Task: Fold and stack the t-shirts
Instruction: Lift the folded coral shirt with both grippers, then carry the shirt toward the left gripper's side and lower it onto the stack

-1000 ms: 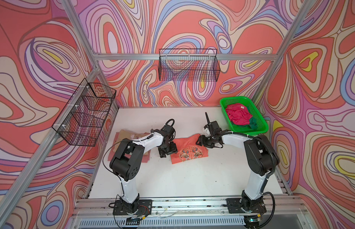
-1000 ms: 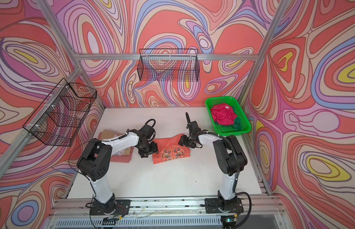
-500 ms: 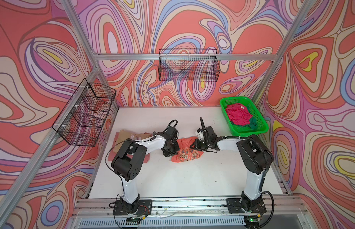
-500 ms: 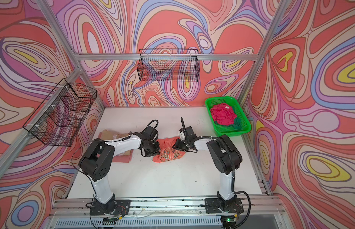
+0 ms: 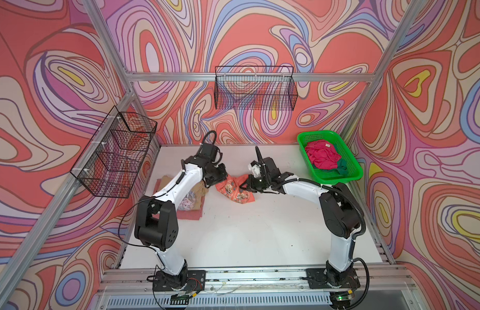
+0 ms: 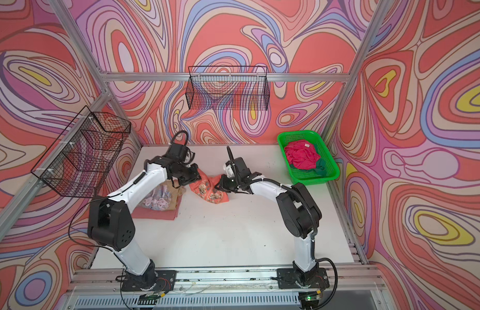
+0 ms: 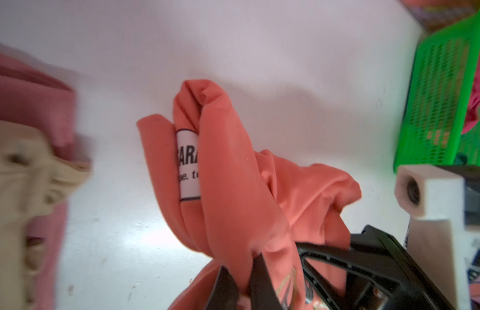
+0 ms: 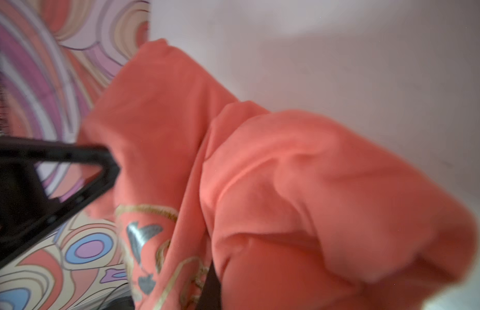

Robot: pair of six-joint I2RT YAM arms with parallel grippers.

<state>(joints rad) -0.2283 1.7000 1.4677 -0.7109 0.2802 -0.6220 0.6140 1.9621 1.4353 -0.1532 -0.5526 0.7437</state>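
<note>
Sagging bunched | coral-orange t-shirt (image 5: 236, 192) | printed face out | white label (image 7: 189, 163) showing

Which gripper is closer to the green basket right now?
Right. The right gripper is left of the green basket in both top views, apart from it; the left gripper is farther left, across the orange shirt.

Robotics lab test cell: I work at a white table (image 5: 246, 230) boxed in by an aluminium frame (image 5: 179, 77) and walls (image 5: 45, 80) printed with swirling colours. Black wire baskets (image 5: 255, 94) hang from the frame, and my two arms (image 5: 179, 183) are mounted on a slotted rail (image 5: 260, 275) along the front edge. A green plastic crate (image 5: 338, 179) sits in the far corner.
</note>
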